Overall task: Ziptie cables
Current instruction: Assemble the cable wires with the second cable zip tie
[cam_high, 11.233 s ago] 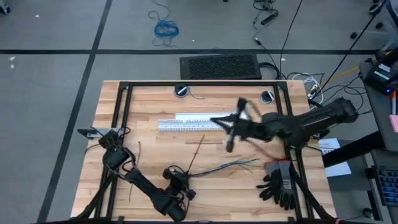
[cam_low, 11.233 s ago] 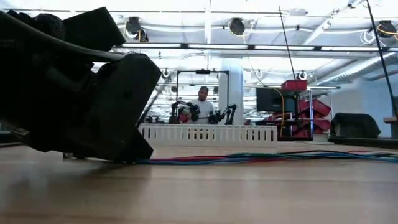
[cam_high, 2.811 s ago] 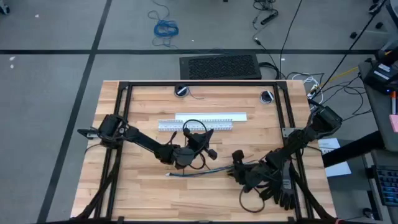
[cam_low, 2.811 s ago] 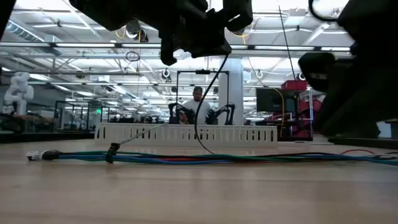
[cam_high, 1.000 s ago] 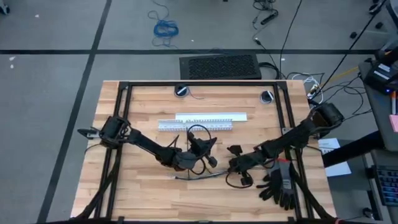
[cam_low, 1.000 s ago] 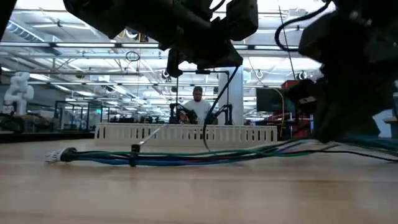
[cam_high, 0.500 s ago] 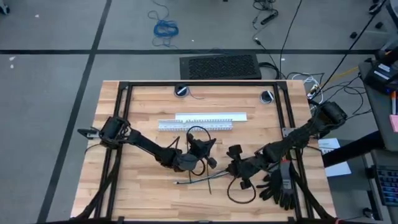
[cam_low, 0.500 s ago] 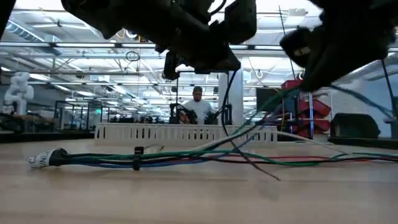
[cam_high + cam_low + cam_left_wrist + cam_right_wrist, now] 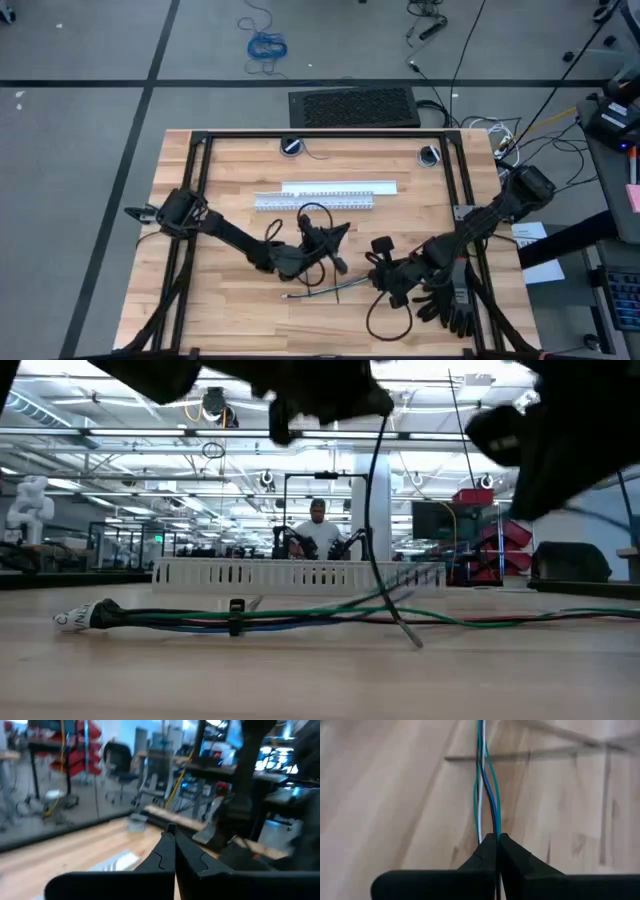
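— Where were the cables [image 9: 300, 618]?
— They lay on the table [image 9: 230, 170], in front of the white duct [image 9: 300, 574]. A ziptie [image 9: 236, 616] was round them near 1 end.
— And the grippers?
— The right gripper [image 9: 496, 838] was pinched tight on the cables. The left gripper [image 9: 173, 831] was closed too, holding another ziptie.

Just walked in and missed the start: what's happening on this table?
Two robot arms are bundling cables with a ziptie, already looped around the bundle near its tagged end. The right gripper is shut on the cables' other end. The left gripper, fingers shut, hangs above the table's middle, in front of the white duct.
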### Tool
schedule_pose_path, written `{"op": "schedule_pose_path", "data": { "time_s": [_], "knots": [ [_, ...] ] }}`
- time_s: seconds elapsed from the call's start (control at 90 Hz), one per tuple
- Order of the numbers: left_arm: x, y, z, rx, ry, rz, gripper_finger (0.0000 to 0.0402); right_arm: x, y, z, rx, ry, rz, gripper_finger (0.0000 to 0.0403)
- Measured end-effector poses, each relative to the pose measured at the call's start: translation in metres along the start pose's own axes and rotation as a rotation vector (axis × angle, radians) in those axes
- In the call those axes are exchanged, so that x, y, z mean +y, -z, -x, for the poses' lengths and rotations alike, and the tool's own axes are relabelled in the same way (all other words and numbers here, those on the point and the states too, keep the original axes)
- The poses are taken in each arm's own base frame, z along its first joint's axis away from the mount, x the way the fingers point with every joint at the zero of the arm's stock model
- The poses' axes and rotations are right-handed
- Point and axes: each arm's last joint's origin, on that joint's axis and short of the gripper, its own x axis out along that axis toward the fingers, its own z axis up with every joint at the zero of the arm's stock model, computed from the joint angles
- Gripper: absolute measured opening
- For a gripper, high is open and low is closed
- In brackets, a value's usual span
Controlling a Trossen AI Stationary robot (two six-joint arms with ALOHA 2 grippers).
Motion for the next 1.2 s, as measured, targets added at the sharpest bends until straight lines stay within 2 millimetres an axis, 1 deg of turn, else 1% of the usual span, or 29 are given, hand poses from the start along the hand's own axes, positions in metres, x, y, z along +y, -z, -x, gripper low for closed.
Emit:
{"op": "schedule_pose_path", "data": {
  "time_s": [0.122,0.2,0.333,0.622,0.767,0.9,1.1,1.2],
  "knots": [
    [-0.002,-0.02,0.008,-0.025,0.012,-0.029,0.0,0.001,0.014,-0.013,0.026,0.006,-0.021,0.0],
    [-0.002,-0.031,0.011,-0.038,0.013,-0.047,0.0,0.001,0.018,-0.017,0.024,0.003,-0.038,0.0],
    [-0.001,-0.038,0.014,-0.035,-0.007,-0.098,0.0,0.003,0.021,-0.021,0.031,-0.002,-0.041,0.0],
    [0.002,-0.037,0.01,-0.021,-0.026,-0.124,0.0,0.004,0.018,-0.02,0.01,-0.007,-0.038,0.0],
    [0.006,-0.023,0.006,0.07,-0.036,-0.101,0.0,0.003,0.016,-0.02,-0.009,-0.003,-0.03,0.0],
    [0.012,-0.012,0.003,0.132,-0.094,-0.061,0.0,0.001,0.012,-0.02,-0.033,0.013,-0.016,0.0],
    [0.01,-0.008,0.006,0.142,-0.108,-0.036,0.0,0.001,0.009,-0.018,-0.045,0.02,0.004,0.0001],
    [0.009,-0.002,0.008,0.15,-0.114,-0.05,0.0,0.003,0.009,-0.018,-0.055,0.015,0.02,0.002]
  ]
}}
